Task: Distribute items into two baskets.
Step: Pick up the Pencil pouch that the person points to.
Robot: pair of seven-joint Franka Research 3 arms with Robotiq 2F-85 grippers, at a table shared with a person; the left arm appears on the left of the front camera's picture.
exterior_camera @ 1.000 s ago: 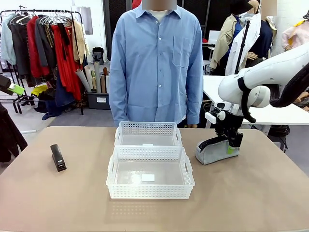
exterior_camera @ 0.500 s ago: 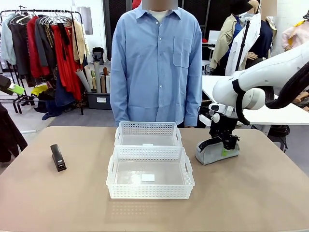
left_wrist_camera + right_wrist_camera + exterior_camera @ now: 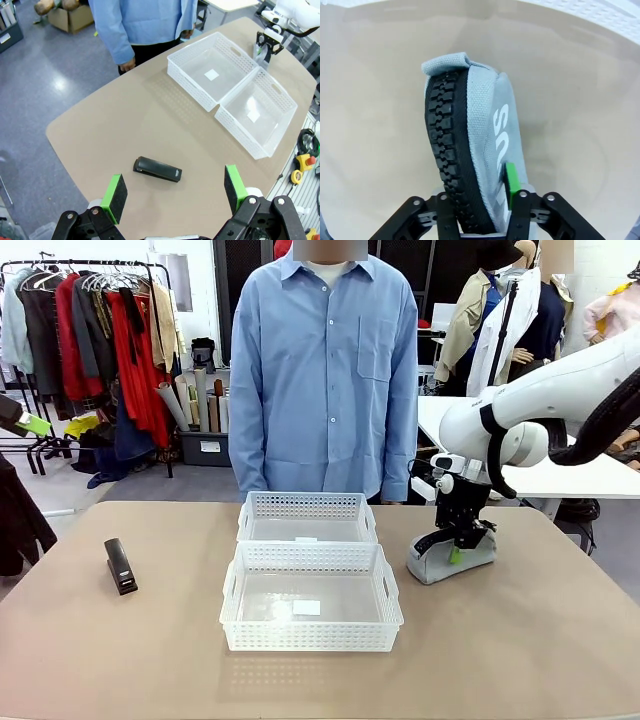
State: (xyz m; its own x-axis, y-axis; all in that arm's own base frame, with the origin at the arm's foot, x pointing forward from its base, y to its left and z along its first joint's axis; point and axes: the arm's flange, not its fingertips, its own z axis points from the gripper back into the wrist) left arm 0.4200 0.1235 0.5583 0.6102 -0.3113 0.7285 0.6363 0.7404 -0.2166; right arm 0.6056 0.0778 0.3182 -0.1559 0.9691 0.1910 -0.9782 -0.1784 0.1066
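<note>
Your right gripper [image 3: 458,552] stands straight down over the grey pouch [image 3: 432,565] on the right part of the table [image 3: 520,640], and its fingers pinch the pouch from either side. In the right wrist view, a green pad [image 3: 510,181] presses into the grey fabric beside the white lettering, and the other finger sits against the black zipper [image 3: 442,135]. The pouch rests on the tabletop with the zipper on top, near the right end of the far basket [image 3: 305,505]. The near basket [image 3: 310,638] touches the far one along its long side, and each has a small white label on its floor. Your left gripper [image 3: 175,192] hangs high above the table's left end with its jaws spread wide and nothing between them. Below it the black stapler [image 3: 157,169] lies flat on the table, well apart from both baskets. A person in a blue shirt [image 3: 325,370] stands at the far edge behind the baskets.
</note>
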